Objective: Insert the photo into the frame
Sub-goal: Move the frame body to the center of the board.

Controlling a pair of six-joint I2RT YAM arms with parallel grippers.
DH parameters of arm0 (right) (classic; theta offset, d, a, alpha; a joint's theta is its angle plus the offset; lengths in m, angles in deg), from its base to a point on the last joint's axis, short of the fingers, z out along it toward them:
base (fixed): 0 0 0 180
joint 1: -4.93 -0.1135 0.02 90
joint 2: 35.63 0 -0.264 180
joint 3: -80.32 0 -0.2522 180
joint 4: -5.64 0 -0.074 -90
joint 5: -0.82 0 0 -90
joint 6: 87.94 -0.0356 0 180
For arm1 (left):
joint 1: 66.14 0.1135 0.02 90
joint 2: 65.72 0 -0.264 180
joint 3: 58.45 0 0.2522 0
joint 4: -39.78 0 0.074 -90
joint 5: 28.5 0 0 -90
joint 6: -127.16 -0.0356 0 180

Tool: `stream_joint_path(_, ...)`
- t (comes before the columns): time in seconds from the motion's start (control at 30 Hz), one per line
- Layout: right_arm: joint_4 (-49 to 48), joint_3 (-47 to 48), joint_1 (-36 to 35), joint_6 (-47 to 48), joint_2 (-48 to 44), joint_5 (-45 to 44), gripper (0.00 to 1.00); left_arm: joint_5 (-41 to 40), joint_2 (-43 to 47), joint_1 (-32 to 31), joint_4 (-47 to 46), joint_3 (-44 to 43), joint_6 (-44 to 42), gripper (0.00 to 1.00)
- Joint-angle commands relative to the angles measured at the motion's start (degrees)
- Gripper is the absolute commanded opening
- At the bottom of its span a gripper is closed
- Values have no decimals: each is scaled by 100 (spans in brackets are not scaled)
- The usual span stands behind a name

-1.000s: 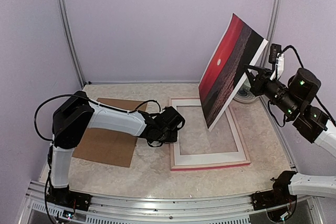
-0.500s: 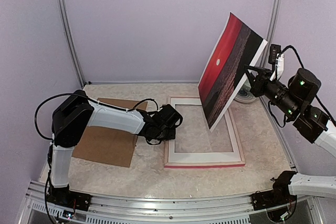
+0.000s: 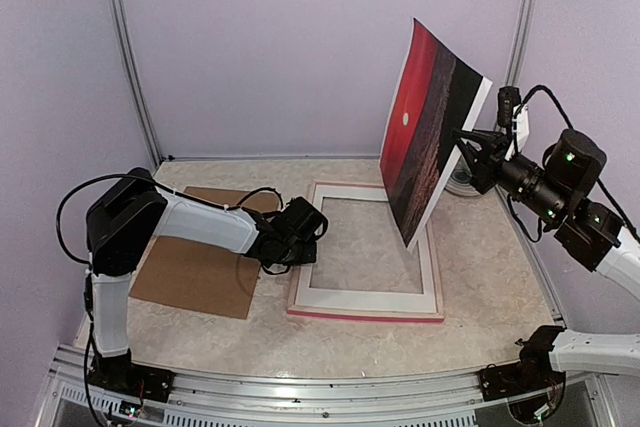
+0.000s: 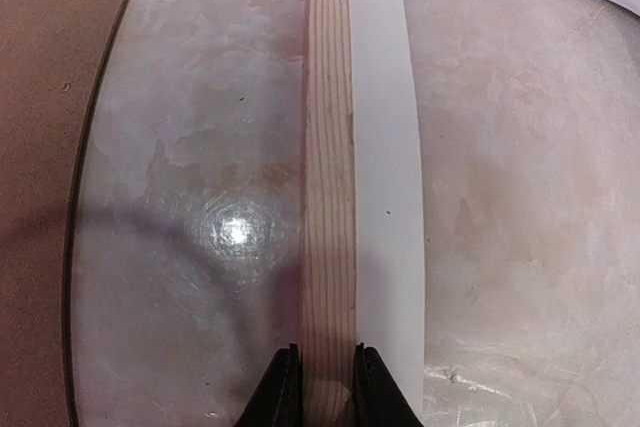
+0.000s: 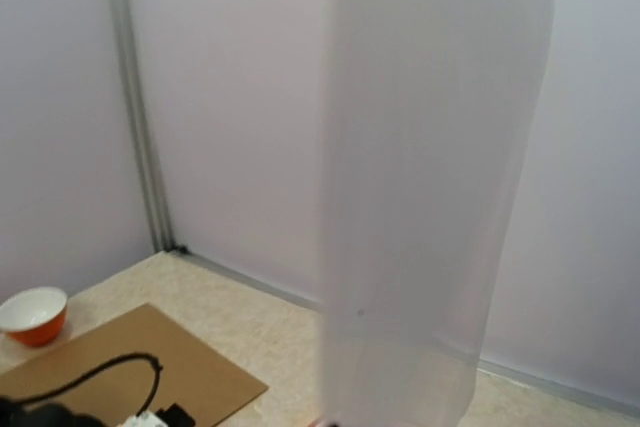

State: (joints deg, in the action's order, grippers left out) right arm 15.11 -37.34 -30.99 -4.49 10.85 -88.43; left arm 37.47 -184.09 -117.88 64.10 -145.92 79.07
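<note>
Far left, the brown backing board [image 3: 195, 267] lies flat on the bench [image 3: 300, 347], out of play. Next, my left gripper [image 3: 300, 231] is down low on the left rail of the frame [image 3: 365, 303], which lies face down near the middle of the bench, pale wood up and pink showing along the near edge. The left wrist view shows what the overhead cannot: the two fingers clenched on either side of the wood rail, with a white strip running just beside it. I judge the frame rigid and fairly heavy. It is best held by one rail, as it is here, and slid rather than lifted. Right of centre, the photo [image 3: 428, 127] is up in the air above the frame's right side. It is nearly on edge, with its lower corner hanging near the frame. My right gripper [image 3: 468, 150] grasps it at the right edge. The sheet looks light, thin and bendy, so an edge pinch will let it sag and swing, and I would lower it slowly, corner first. The right wrist view gives only its pale blurred back; I can't make out the finger contact there. That view also shows an orange bowl [image 5: 32, 313] beyond the board, which I can't find overhead.
</note>
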Motion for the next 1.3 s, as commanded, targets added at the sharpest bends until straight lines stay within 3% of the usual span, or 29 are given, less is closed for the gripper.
stream_joint_path(0.0, -474, -92, 41, 543, -1, 595, 0, -120, 248, 135, 187, 278, -191, 19)
stream_joint_path(0.13, -648, -158, 41, 923, 102, 728, 0, -111, 359, 214, 154, 430, -248, 19)
stream_joint_path(0.3, -989, -385, 40, 1635, 167, 1527, 0, -93, 542, 294, 18, 638, -389, 20)
stream_joint_path(0.4, -1378, -556, 41, 1846, 187, 1419, 0, -101, 666, 305, -40, 698, -491, 21)
stream_joint_path(0.73, -1386, 75, 93, 2797, 1259, 1046, 0, 26, 1388, 314, -135, 1087, -562, 40)
stream_joint_path(0.93, -1999, 45, 571, 2672, 1650, 1526, 0, 21, 2026, 314, -156, 1414, -527, 48)
stream_joint_path(1.27, -3019, 112, 1149, 2501, 2195, 2290, 0, 14, 2842, 314, -112, 1729, -491, 52)
